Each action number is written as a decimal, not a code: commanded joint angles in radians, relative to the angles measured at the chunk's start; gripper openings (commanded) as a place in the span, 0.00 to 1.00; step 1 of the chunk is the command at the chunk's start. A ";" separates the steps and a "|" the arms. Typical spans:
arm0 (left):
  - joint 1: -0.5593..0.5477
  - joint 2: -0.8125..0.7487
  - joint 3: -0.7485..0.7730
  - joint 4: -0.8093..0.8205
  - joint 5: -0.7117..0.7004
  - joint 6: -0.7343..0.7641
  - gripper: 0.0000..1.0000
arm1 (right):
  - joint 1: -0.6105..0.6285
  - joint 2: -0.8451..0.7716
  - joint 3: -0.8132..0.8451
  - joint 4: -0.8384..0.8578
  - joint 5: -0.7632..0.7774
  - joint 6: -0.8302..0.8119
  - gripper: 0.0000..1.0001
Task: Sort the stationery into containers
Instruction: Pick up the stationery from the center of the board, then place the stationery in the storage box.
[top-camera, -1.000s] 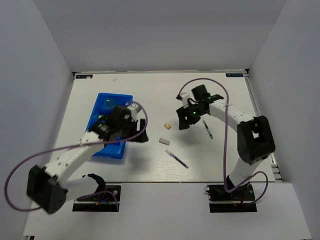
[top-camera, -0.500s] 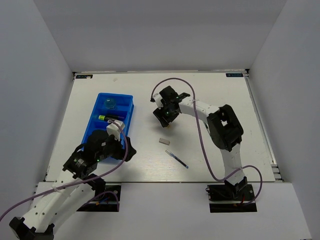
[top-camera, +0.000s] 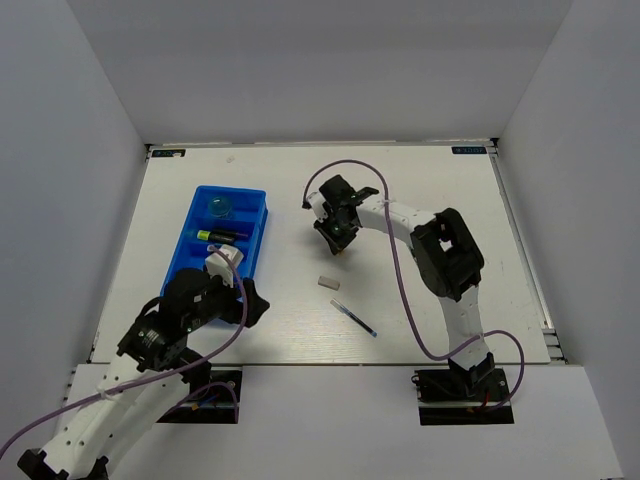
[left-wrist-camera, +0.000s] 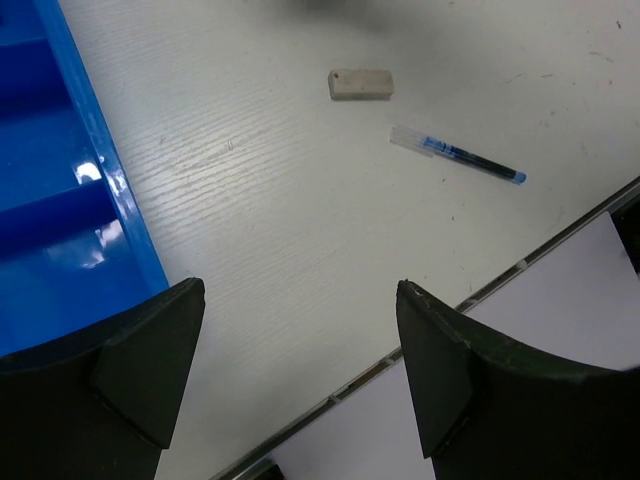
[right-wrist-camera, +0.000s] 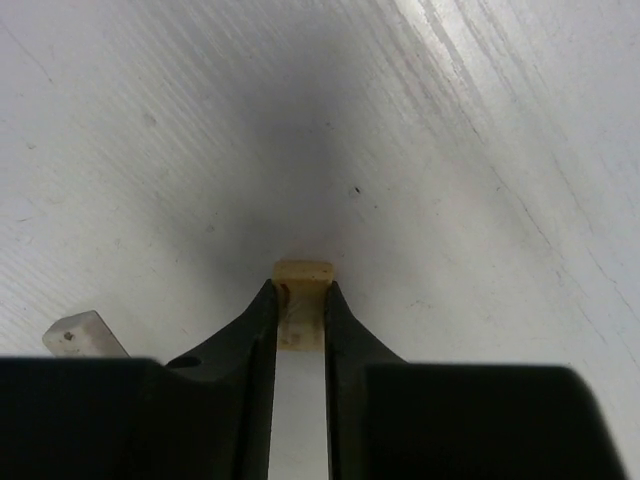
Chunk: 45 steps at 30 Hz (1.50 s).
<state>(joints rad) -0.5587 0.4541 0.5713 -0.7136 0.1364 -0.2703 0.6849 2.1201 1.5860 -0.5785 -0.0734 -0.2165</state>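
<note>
My right gripper (top-camera: 338, 238) is down at the table and shut on a small beige eraser (right-wrist-camera: 303, 285), which shows between its fingertips (right-wrist-camera: 262, 310) in the right wrist view. My left gripper (top-camera: 236, 290) is open and empty, by the near right corner of the bright-blue tray (top-camera: 252, 262). The tray holds a teal jar (top-camera: 220, 207) and a yellow-capped black highlighter (top-camera: 221, 236). A white eraser (top-camera: 328, 283) and a thin dark-blue pen (top-camera: 354, 318) lie on the table. In the left wrist view both show, the white eraser (left-wrist-camera: 360, 84) and the pen (left-wrist-camera: 458, 157), beyond my left gripper (left-wrist-camera: 300, 290).
The tray's edge (left-wrist-camera: 95, 180) is at the left of the left wrist view. The table's near edge (left-wrist-camera: 470, 295) runs just under my left gripper. White walls enclose the table on three sides. The white eraser (right-wrist-camera: 85, 332) lies left of the right fingers.
My left arm has drawn back from over the tray toward the near edge. My right gripper moved left to the beige eraser and now grips it.
</note>
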 joint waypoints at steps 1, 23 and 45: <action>0.003 -0.023 0.036 0.031 -0.021 0.005 0.87 | 0.007 -0.017 0.008 -0.076 -0.083 -0.023 0.00; 0.003 0.011 0.239 0.134 0.060 -0.092 0.86 | 0.217 0.193 0.600 0.239 -0.696 0.210 0.00; 0.005 -0.038 0.168 0.095 0.065 -0.115 0.86 | 0.275 0.279 0.586 0.359 -0.480 -0.015 0.64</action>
<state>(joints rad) -0.5583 0.4191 0.7464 -0.6140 0.1810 -0.3759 0.9607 2.4245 2.1597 -0.2340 -0.5797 -0.2035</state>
